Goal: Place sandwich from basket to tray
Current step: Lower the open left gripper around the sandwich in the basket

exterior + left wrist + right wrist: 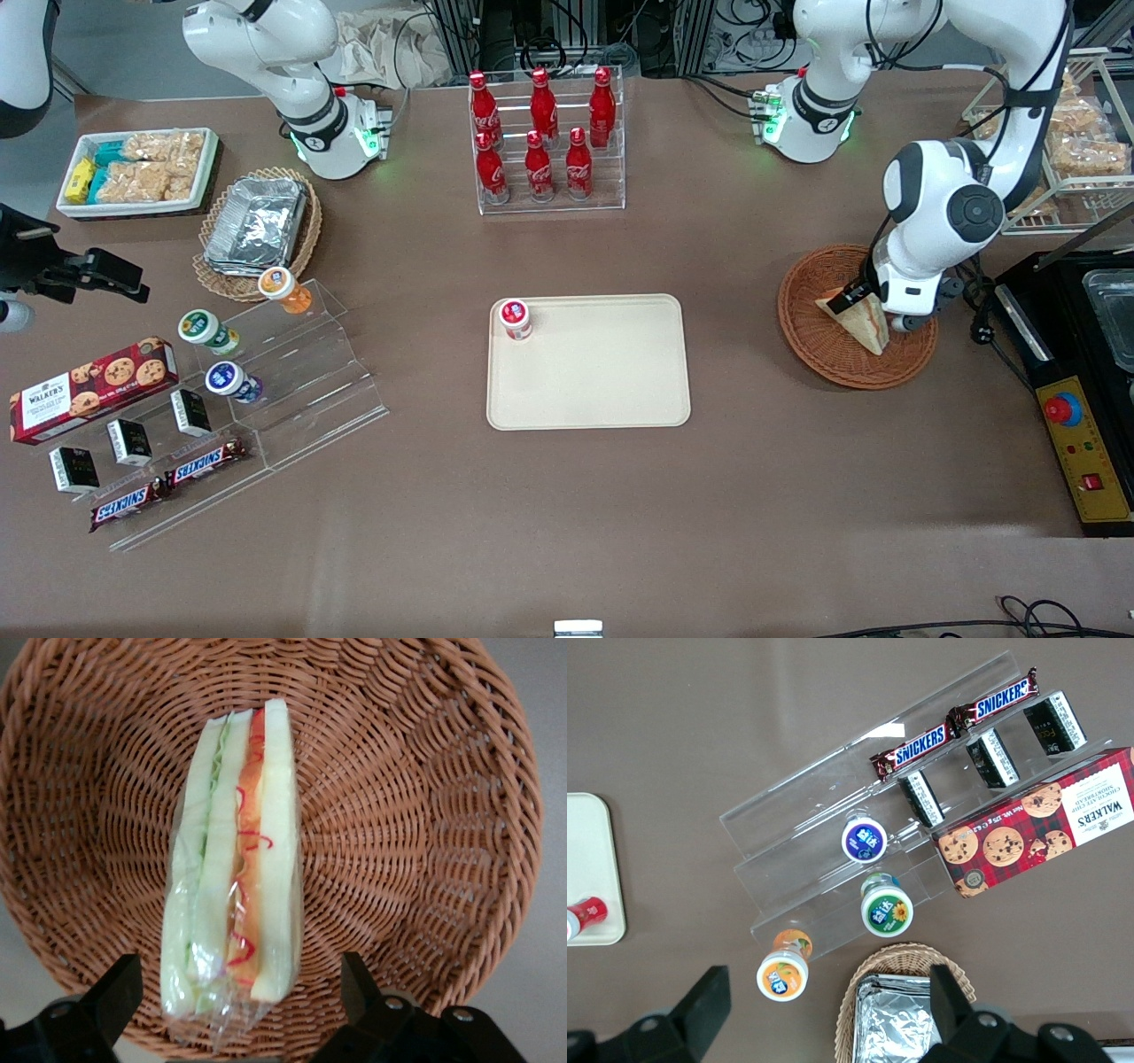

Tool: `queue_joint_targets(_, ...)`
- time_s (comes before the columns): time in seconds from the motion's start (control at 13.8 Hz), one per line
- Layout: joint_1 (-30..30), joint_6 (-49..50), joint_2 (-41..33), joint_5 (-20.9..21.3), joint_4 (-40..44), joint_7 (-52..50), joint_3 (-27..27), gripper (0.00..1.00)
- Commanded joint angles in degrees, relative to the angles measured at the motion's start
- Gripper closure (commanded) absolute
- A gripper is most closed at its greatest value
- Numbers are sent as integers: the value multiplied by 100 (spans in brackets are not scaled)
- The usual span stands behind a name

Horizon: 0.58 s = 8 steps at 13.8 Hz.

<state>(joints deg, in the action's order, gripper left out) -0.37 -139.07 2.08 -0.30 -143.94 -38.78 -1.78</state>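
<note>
The sandwich (858, 321), a plastic-wrapped wedge of pale bread with red and green filling, stands on edge in the round reddish-brown wicker basket (815, 347) toward the working arm's end of the table. My left gripper (877, 308) is above the basket, open, with one finger on each side of the sandwich and a gap on both sides. In the left wrist view the sandwich (232, 868) sits between the black fingers (120, 992) over the basket weave (425, 815). The beige tray (602, 381) lies at the table's middle, apart from the basket.
A small red-lidded cup (515, 318) stands on a tray corner. A rack of red cola bottles (542, 133) stands farther from the camera. A black control box (1076, 443) and a wire shelf of snacks (1076, 142) flank the basket. Snack displays (221, 381) lie toward the parked arm's end.
</note>
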Motion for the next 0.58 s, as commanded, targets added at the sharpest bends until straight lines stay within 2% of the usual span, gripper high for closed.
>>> queue_joint_targets(0.0, 124, -331, 204, 21, -2, -129, -15, 0)
queue_joint_targets(0.29, 274, -709, 547, 12, 15, -138, -6, 0)
queue_joint_targets(0.36, 274, -709, 565, 12, 24, -156, -6, 3)
queue_joint_targets(0.44, 274, -709, 557, 12, 33, -278, -6, 17)
queue_joint_targets(0.51, 274, -709, 565, 12, 59, -453, -6, 36)
